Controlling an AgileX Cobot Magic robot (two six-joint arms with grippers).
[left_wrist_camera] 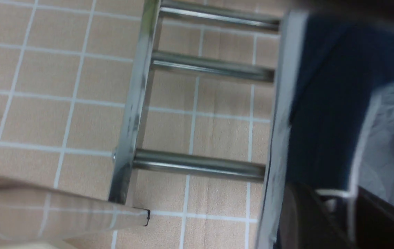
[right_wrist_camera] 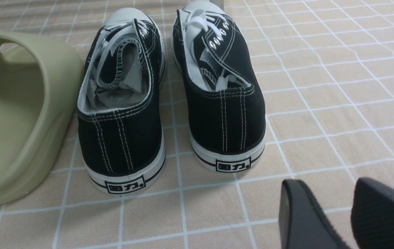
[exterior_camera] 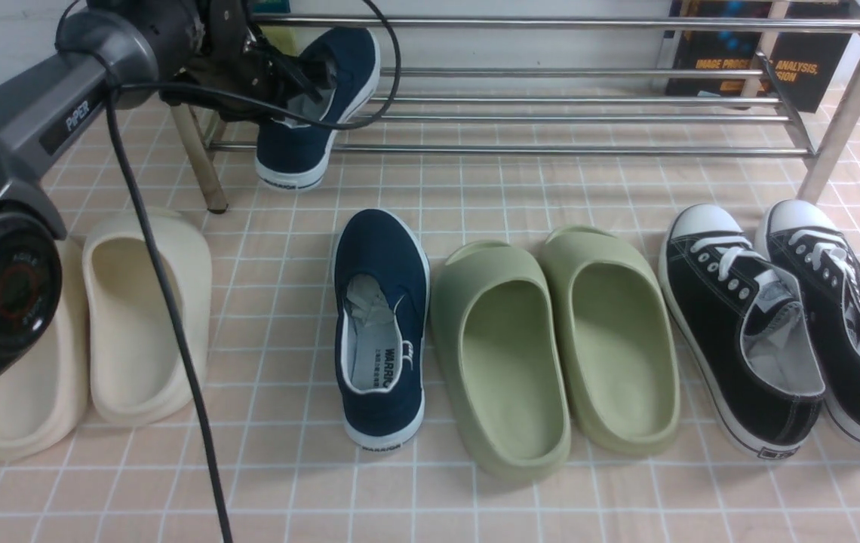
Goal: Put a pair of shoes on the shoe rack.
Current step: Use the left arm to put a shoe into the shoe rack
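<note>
Now | navy canvas shoe (exterior_camera: 302, 151) tilted at chrome rack (exterior_camera: 551, 149) | left gripper (exterior_camera: 298, 83) grip unclear | right gripper (right_wrist_camera: 328, 193) apart

The front camera sees the whole floor (exterior_camera: 475, 188); the left wrist camera looks close at the rack (left_wrist_camera: 131, 103), the right one at the black sneakers (right_wrist_camera: 121, 138).

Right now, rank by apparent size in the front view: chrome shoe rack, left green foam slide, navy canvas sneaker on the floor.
chrome shoe rack
left green foam slide
navy canvas sneaker on the floor
</note>
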